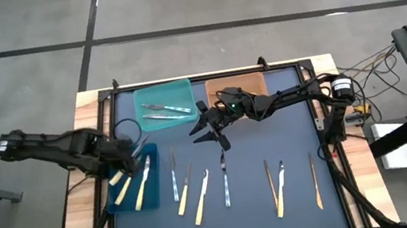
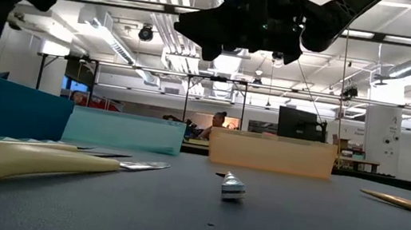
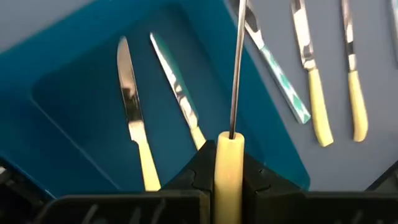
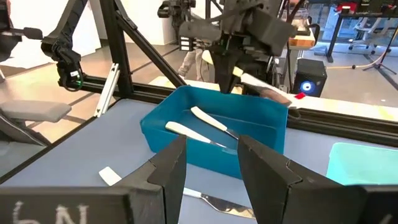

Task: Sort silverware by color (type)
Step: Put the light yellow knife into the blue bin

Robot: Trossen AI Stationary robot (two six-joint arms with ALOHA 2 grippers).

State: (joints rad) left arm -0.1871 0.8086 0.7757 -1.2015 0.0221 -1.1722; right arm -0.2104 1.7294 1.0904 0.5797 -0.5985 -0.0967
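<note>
On the dark surface (image 1: 249, 204), my left jaws (image 3: 228, 163) are clamped on a yellow-handled knife (image 3: 229, 168) running straight out from them over the blue bin (image 1: 117, 200), while my right jaws (image 1: 207, 127) hang open, empty.

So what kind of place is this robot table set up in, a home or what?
Most likely a robotics lab or workshop, not a home. The low view shows exposed ceiling ducts and strip lights, with monitors on benches behind the table. The high view shows a bare concrete floor and loose cables beside the rig.
</note>
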